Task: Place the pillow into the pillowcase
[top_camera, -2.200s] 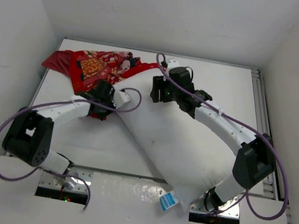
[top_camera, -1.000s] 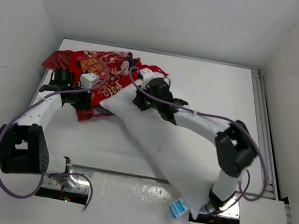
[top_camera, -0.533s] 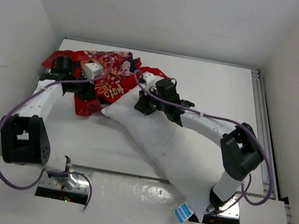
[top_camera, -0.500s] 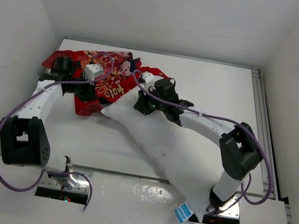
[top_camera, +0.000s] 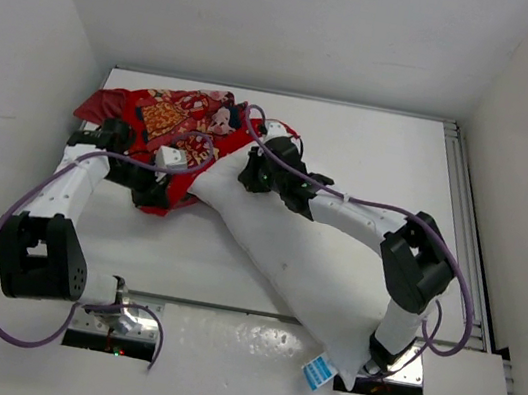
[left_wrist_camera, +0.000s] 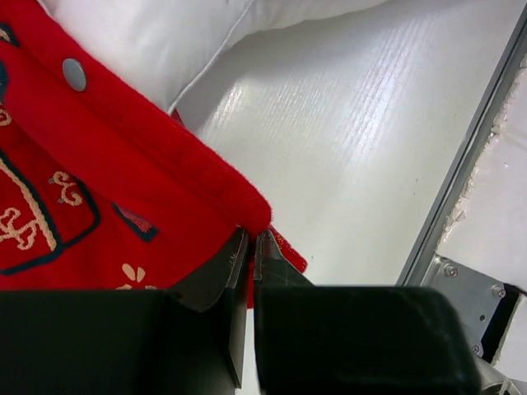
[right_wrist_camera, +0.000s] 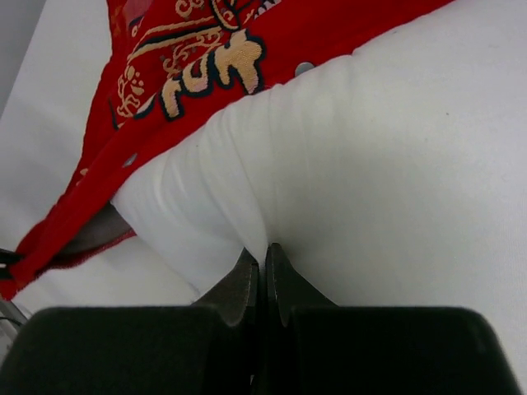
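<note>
Drawn closer, the pillowcase now covers one corner of the pillow.

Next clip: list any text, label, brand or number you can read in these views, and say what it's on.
No text can be read for certain.
Gold characters printed on the red pillowcase: stylised, partly folded away and cut off, unreadable.
Blue-and-white tag at the near edge of the pillow: too small to read.
Nothing else shows visible writing.
</note>
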### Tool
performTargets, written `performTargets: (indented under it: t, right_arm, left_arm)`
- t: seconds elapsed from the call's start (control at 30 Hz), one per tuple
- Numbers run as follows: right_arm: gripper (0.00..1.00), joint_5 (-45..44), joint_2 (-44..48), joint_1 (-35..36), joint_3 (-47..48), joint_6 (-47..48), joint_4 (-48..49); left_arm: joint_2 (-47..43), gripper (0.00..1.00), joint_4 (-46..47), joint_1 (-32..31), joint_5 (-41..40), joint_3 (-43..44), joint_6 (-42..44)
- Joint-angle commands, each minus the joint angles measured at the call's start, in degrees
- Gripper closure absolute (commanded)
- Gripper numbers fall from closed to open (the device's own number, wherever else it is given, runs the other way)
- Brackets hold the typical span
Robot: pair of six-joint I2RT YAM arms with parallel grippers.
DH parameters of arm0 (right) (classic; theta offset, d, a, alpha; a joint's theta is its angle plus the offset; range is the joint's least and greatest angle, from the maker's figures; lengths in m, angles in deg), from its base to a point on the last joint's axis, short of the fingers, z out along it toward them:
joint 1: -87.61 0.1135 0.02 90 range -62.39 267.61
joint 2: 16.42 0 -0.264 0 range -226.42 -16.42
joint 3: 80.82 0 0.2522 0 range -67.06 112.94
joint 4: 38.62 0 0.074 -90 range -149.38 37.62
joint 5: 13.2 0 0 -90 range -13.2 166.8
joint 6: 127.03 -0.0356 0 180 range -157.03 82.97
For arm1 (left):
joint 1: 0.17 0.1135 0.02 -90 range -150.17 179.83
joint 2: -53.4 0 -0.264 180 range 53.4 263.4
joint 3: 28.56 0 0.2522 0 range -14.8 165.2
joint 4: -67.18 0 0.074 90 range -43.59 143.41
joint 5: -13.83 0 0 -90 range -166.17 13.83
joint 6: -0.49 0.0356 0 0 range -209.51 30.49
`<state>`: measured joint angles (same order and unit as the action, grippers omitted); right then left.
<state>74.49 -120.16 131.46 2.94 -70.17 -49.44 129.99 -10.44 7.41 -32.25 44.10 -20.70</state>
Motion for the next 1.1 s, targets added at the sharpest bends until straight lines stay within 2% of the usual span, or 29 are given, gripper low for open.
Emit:
performTargets:
  t: [0.0,0.1,0.13,0.2,0.23,0.3,0.37,0.4,0.43,0.47,0.53,0.57,0.6,0.63,0.67,0.7,0.77,0.97,1.03,1.07]
  right_arm:
    - [1.0,-6.6,-0.6,-0.4,0.8,-6.9,-0.9]
    - [1.0,-4.6,-3.0,2.4,2.1,-7.1,0.7]
    - [1.0,-3.9,-3.6,3.9,2.9,-6.5,0.6]
    - [1.0,-3.1,-4.6,5.3,3.5,-4.1,-0.1]
    - [1.0,-2.5,-4.8,6.1,3.4,-3.2,-0.9]
    - [1.0,-1.4,-4.3,6.2,2.2,-1.5,-1.7]
    - [0.99,-1.1,-3.7,6.1,1.3,-0.1,-2.5]
    - [0.98,-1.4,-3.1,6.2,0.8,0.3,-2.8]
    - [0.96,-1.5,-3.0,5.8,0.7,0.5,-4.1]
    - [0.97,-1.6,-3.0,5.8,0.6,0.6,-4.3]
    - [0.97,-1.5,-3.1,5.5,0.5,0.5,-4.6]
    - [0.97,-1.3,-3.1,5.5,0.7,0.5,-4.5]
    - [0.98,-1.2,-3.3,5.6,0.7,0.5,-4.3]
    - [0.98,-1.0,-3.3,5.5,0.8,0.3,-4.3]
    - [0.98,-0.9,-3.4,5.5,0.8,0.2,-4.3]
    - [0.98,-0.8,-3.5,5.5,0.9,0.2,-4.3]
    - [0.99,-0.5,-3.3,5.5,0.8,0.2,-4.3]
    - [1.0,0.0,-3.3,5.5,0.7,0.4,-4.4]
    - [1.0,0.5,-3.2,5.5,0.6,0.3,-4.6]
    - [1.0,0.5,-3.1,5.6,0.3,0.4,-4.5]
  left_arm:
    - [-1.5,1.0,0.8,-1.3,3.0,-0.4,0.4]
    - [-1.2,1.0,5.4,-4.1,4.3,-0.6,-4.3]
    - [-1.1,0.96,6.3,-5.0,4.3,-0.7,-5.5]
    - [-0.8,0.77,8.0,-7.0,3.3,-0.9,-7.3]
    - [-0.4,0.54,8.3,-8.5,2.8,-1.0,-7.6]
    - [0.1,0.35,8.3,-8.6,1.8,0.1,-8.6]
    - [0.8,0.32,8.6,-7.6,2.5,1.3,-9.8]
    - [1.0,0.22,9.3,-5.6,3.8,2.6,-12.2]
    - [1.1,0.2,10.6,-4.1,4.1,3.2,-14.8]
    - [1.2,0.2,14.8,-3.6,3.6,3.5,-17.4]
    - [1.3,0.31,23.0,-5.0,-2.8,3.3,-29.7]
    - [1.6,0.35,25.2,-6.3,-6.6,3.0,-31.5]
    - [2.1,0.37,26.7,-7.0,-14.4,2.4,-32.7]
    - [3.5,0.35,28.2,-10.1,-17.3,2.3,-33.7]
    - [4.3,0.31,28.4,-10.5,-18.5,2.5,-34.4]
    - [6.1,0.24,28.1,-11.2,-19.4,3.2,-34.6]
    - [7.6,0.22,27.6,-11.5,-19.7,3.5,-35.2]
    - [13.3,0.27,29.0,-12.4,-20.3,3.2,-35.6]
    - [15.5,0.39,27.1,-12.3,-18.0,4.4,-34.9]
    - [16.2,0.48,26.2,-12.3,-17.3,5.1,-33.9]
